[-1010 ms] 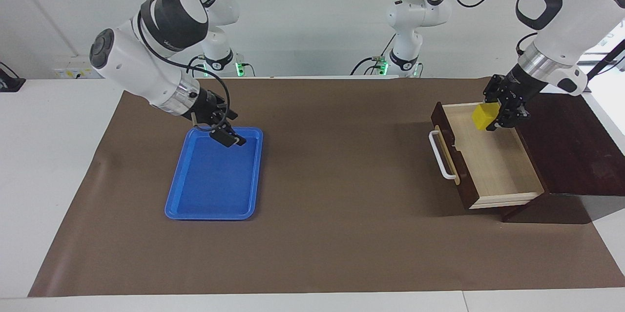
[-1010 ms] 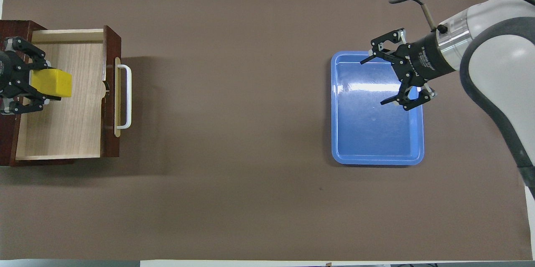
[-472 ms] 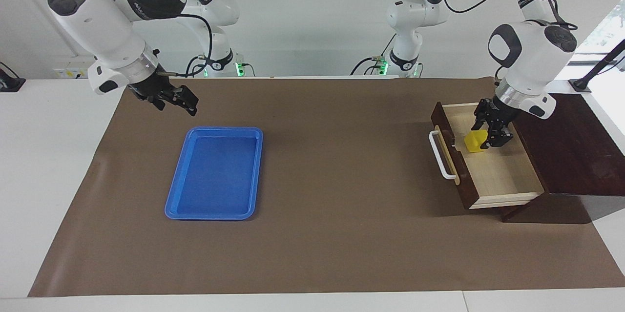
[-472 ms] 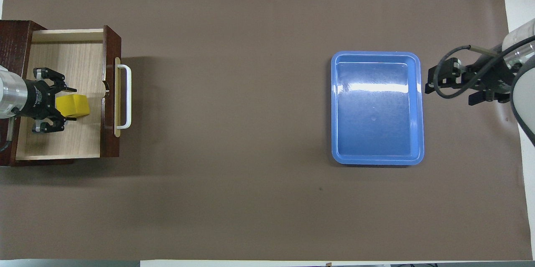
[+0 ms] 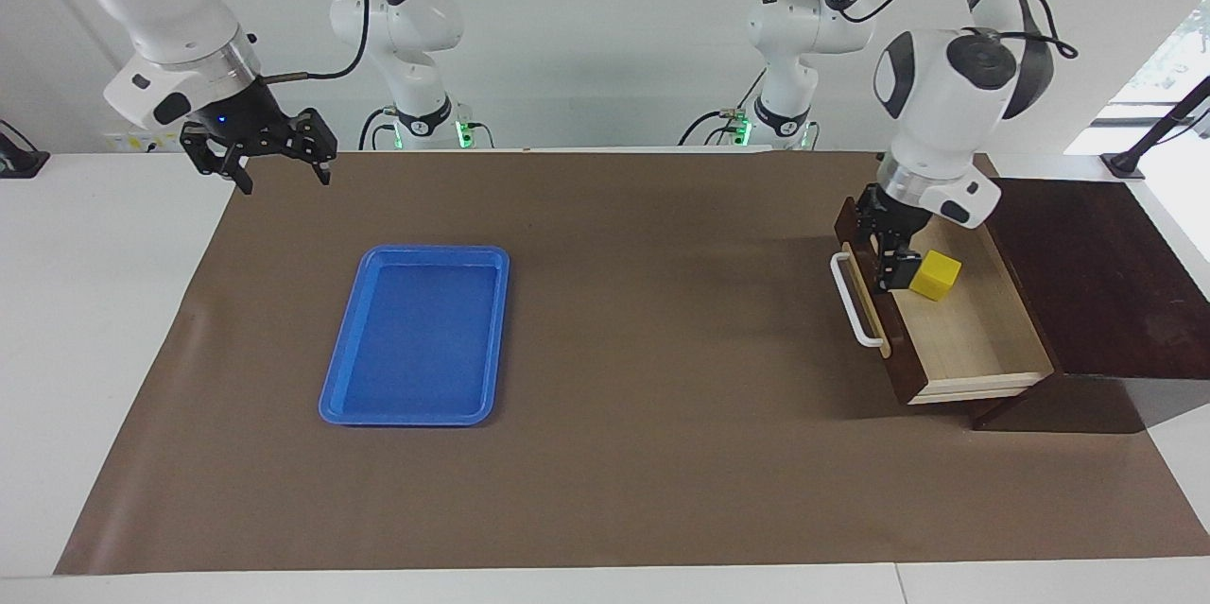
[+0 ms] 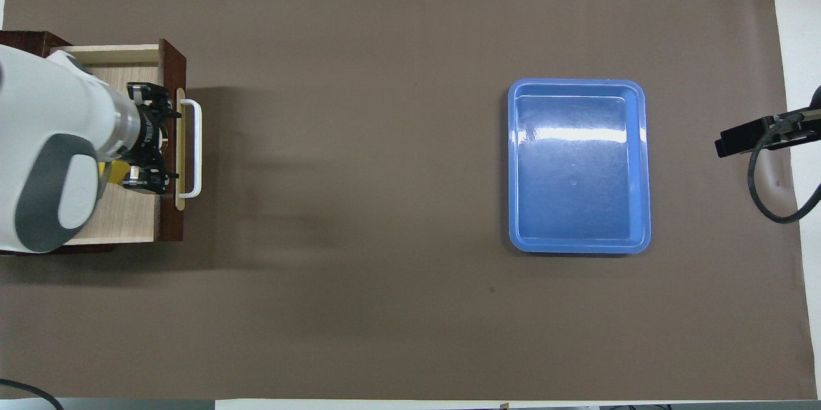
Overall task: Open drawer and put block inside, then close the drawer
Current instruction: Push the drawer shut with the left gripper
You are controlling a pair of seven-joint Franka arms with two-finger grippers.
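The drawer (image 5: 978, 335) stands pulled open at the left arm's end of the table, its white bar handle (image 5: 854, 306) facing the table's middle. The yellow block (image 5: 936, 275) lies inside on the pale floor, close to the drawer front. My left gripper (image 5: 891, 273) is open and empty, reaching down over the drawer front, beside the block and apart from it. In the overhead view the left arm covers most of the drawer (image 6: 170, 221), and only a sliver of the block (image 6: 112, 172) shows beside the left gripper (image 6: 160, 138). My right gripper (image 5: 282, 167) is open and raised.
A blue tray (image 5: 416, 339) lies empty toward the right arm's end and also shows in the overhead view (image 6: 579, 240). The dark brown cabinet (image 5: 1097, 273) holds the drawer. A brown mat (image 5: 643, 320) covers the table.
The left gripper let go of the block, which now lies in the drawer, and moved to the drawer front. The right arm lifted away from the blue tray toward the robots.
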